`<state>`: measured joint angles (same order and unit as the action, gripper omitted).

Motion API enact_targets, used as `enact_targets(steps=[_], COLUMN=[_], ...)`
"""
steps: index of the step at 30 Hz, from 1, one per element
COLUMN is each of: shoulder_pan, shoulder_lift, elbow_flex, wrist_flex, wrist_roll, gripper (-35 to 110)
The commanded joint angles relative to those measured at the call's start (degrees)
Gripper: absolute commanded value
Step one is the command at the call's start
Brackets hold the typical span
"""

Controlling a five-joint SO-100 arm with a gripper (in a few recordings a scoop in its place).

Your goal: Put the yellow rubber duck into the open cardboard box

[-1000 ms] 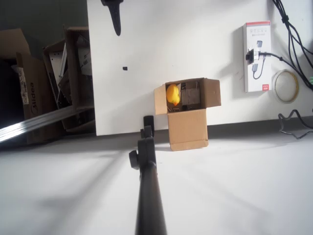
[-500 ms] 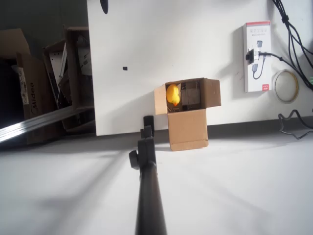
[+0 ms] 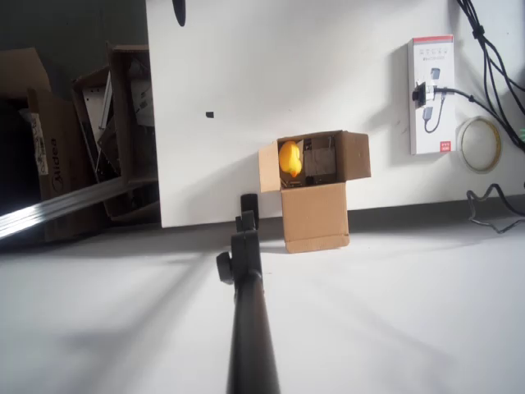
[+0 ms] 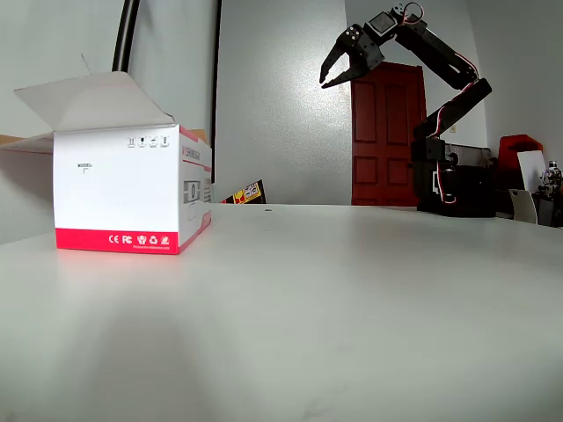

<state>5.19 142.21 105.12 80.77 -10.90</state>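
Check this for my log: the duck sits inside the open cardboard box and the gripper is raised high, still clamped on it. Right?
One detail is wrong: the gripper holds nothing. The fixed view shows it raised high with its jaws shut and empty. The rest stands: the overhead view shows the duck inside the open cardboard box.

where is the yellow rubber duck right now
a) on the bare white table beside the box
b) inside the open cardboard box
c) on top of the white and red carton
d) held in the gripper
b: in the overhead view the yellow rubber duck sits inside the open cardboard box, at its left side, while the gripper is raised high and holds nothing.
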Motion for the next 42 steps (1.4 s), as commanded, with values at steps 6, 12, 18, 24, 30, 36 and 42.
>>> enact_targets(steps=[6, 12, 18, 24, 30, 36, 42], shoulder_pan=[0.4, 0.7, 0.5, -1.5, -2.6, -4.3, -4.8], shoulder_lift=[6.2, 8.0, 10.1, 13.6, 15.7, 20.2, 24.9], elbow_flex=[11.4, 18.6, 23.3, 30.2, 36.1, 43.1, 49.0], wrist_flex=[-6.9, -12.7, -15.6, -18.2, -20.7, -22.2, -22.9], wrist_roll=[-0.4, -0.6, -1.0, -0.8, -0.4, -0.4, -0.2], gripper=[-1, -1, -1, -1, -1, -1, -1])
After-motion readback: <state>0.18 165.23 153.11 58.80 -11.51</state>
